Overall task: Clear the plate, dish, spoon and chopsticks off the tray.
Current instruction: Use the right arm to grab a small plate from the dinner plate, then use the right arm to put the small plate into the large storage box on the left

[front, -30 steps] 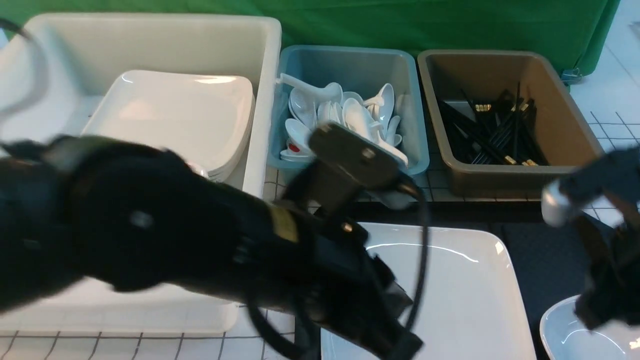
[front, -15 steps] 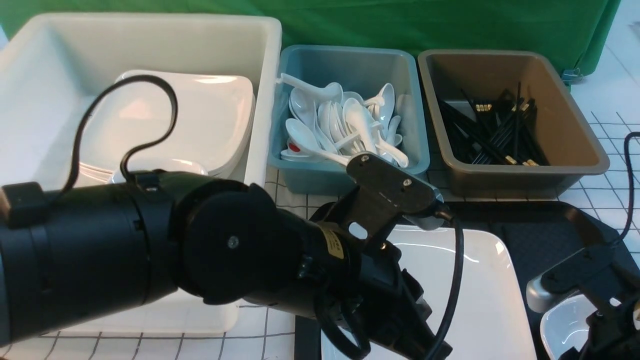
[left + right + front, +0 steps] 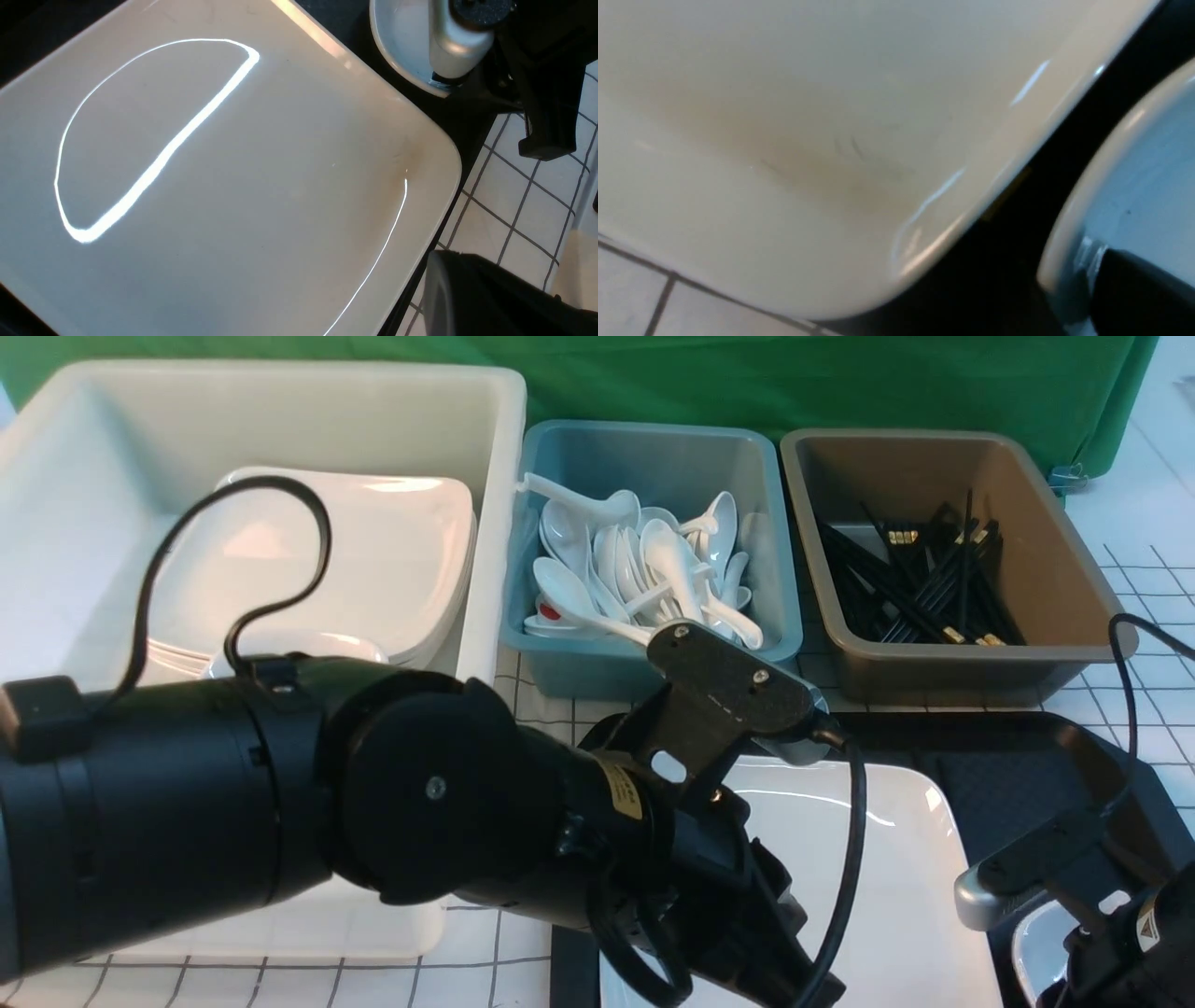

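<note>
The plate point(image 3: 896, 887) is being borne by the tray point(image 3: 1013, 779), its near corner reaching the tray's edge — only a narrow strip is being left between it and the dish point(image 3: 1032, 947) (bare tray is being shown behind). The left gripper point(image 3: 747, 952) is being held over the plate, the right gripper point(image 3: 1120, 961) at the dish's rim; whether either's fingers are spread or pinching cannot be told.

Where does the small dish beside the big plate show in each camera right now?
Front: dish, bottom right corner, mostly hidden by the right arm.
Left wrist: dish at the picture's top edge, right of centre.
Right wrist: dish along the picture's right edge.
Shared landmark: the plate's rounded corner beside it, black tray between.
</note>
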`<state>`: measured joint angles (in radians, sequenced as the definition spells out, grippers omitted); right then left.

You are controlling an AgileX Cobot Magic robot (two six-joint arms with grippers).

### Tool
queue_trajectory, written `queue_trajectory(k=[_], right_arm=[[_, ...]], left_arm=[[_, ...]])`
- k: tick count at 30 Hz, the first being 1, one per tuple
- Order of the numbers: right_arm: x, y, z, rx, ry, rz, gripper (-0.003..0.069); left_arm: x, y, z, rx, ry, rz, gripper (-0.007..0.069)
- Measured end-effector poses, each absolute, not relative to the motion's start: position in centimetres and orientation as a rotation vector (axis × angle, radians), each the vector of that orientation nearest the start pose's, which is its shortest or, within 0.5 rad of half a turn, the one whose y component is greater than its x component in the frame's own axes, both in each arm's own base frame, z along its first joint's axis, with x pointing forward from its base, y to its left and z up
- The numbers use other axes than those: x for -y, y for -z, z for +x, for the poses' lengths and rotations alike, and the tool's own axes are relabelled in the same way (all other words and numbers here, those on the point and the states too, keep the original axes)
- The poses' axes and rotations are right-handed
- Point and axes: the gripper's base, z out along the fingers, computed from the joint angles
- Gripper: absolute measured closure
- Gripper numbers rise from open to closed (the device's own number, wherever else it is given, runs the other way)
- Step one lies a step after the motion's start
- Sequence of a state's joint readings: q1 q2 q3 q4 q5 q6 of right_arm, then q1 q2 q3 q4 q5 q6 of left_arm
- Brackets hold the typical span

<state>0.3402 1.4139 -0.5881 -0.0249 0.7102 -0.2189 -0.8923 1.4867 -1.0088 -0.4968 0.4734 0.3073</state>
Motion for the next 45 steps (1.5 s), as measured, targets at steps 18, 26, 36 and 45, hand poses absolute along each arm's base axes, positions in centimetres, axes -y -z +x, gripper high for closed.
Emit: queue_trajectory(k=[18, 26, 36, 45], right_arm=[[-9.1, -36.1, 21.6, -2.428, -0.252, -0.742, 0.0616], [-15.9, -41.2, 23.6, -2.165, -0.621, -0.952, 0.0617], [-31.3, -39.4, 26.6, -1.975, -0.704, -1.285, 0.0617], [-40.2, -34.2, 29.3, -1.890, -0.613, -1.416, 0.0617]], left_arm=[[17.7, -35.2, 22.3, -2.144, 0.618, 0.722, 0.0628], [8.3, -39.8, 21.4, -2.092, 0.388, 0.459, 0.0628], [-1.5, -40.4, 19.1, -2.212, 0.099, 0.024, 0.0628], [-2.6, -39.1, 18.7, -2.276, 0.183, -0.066, 0.0628]])
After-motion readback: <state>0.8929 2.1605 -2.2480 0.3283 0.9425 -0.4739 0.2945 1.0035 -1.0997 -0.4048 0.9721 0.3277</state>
